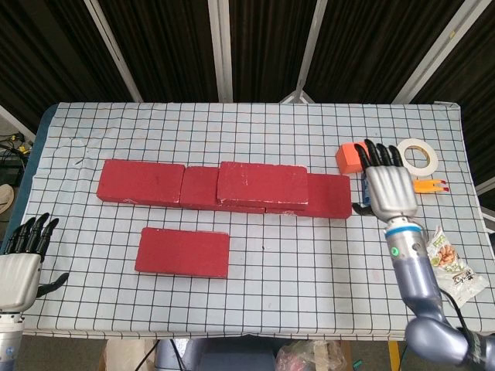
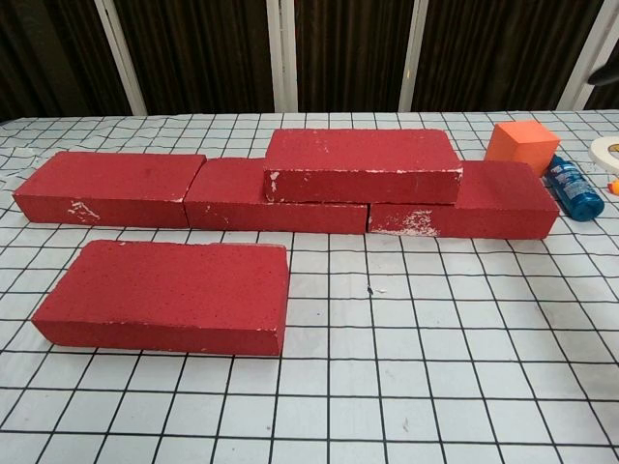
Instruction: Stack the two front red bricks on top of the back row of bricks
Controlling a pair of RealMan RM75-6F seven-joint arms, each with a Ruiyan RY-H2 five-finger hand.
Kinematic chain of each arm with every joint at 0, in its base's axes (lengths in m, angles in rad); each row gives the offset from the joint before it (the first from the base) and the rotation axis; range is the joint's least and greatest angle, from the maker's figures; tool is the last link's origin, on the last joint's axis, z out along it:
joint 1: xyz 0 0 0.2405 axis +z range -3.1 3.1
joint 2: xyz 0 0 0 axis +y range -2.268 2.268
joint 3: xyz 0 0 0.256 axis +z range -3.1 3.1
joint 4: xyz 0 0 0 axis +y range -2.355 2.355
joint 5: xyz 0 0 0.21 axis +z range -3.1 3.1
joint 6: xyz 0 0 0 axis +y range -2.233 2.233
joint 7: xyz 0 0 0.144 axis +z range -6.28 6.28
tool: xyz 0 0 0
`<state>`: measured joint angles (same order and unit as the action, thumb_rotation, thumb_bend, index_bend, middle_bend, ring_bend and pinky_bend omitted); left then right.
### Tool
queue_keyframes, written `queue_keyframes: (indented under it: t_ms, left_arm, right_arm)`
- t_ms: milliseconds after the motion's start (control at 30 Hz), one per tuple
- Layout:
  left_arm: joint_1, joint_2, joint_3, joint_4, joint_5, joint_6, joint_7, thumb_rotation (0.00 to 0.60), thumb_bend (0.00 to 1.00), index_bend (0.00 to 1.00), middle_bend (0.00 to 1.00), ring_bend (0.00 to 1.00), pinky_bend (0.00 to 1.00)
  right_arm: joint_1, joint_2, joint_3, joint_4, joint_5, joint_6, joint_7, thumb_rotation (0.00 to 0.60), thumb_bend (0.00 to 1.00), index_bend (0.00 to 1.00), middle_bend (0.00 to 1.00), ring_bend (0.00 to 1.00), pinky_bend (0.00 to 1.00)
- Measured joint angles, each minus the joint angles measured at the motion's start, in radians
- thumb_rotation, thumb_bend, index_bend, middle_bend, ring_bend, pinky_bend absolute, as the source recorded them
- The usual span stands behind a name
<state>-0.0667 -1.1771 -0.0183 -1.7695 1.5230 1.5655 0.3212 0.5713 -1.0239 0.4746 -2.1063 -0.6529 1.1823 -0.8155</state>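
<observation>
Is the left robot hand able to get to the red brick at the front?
Probably yes. The left robot hand is open and empty, and only bare table lies between it and the front brick.

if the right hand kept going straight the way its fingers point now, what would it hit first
Can't say for sure: the right hand points toward the table's far edge, fingertips between the orange cube and the tape roll. It is high up, so it should pass above both.
</observation>
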Motion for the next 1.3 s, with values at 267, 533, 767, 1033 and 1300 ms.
queue_keyframes:
  t_ms: [267, 533, 767, 1033, 1300]
  left_arm:
    - [-0.032, 0.050, 0.014, -0.128, 0.065, -0.046, 0.059, 0.600, 0.00, 0.05, 0.00, 0.00, 0.10]
    - [-0.096, 0.127, 0.018, -0.271, 0.020, -0.198, 0.144, 0.600, 0.00, 0.02, 0.00, 0.00, 0.10]
    - [-0.190, 0.169, -0.004, -0.357, -0.133, -0.358, 0.229, 0.600, 0.00, 0.01, 0.00, 0.00, 0.08]
    - [-0.365, 0.161, -0.059, -0.422, -0.491, -0.505, 0.379, 0.600, 0.00, 0.00, 0.00, 0.00, 0.07]
    - [-0.612, 0.076, -0.102, -0.434, -0.935, -0.518, 0.548, 0.600, 0.00, 0.00, 0.00, 0.00, 0.06]
  right_arm:
    - [-0.337, 0.021, -0.261, 0.015, -0.540, 0.193, 0.326, 0.600, 0.18, 0.03, 0.00, 0.00, 0.00]
    - [-0.545, -0.053, -0.452, 0.155, -0.802, 0.386, 0.538, 0.600, 0.18, 0.03, 0.00, 0.00, 0.00]
    - [-0.557, -0.052, -0.480, 0.172, -0.801, 0.347, 0.581, 0.600, 0.18, 0.03, 0.00, 0.00, 0.00]
    - [-0.556, -0.039, -0.477, 0.188, -0.795, 0.328, 0.610, 0.600, 0.18, 0.03, 0.00, 0.00, 0.00]
    - [-0.562, -0.038, -0.473, 0.187, -0.790, 0.327, 0.605, 0.600, 0.18, 0.03, 0.00, 0.00, 0.00]
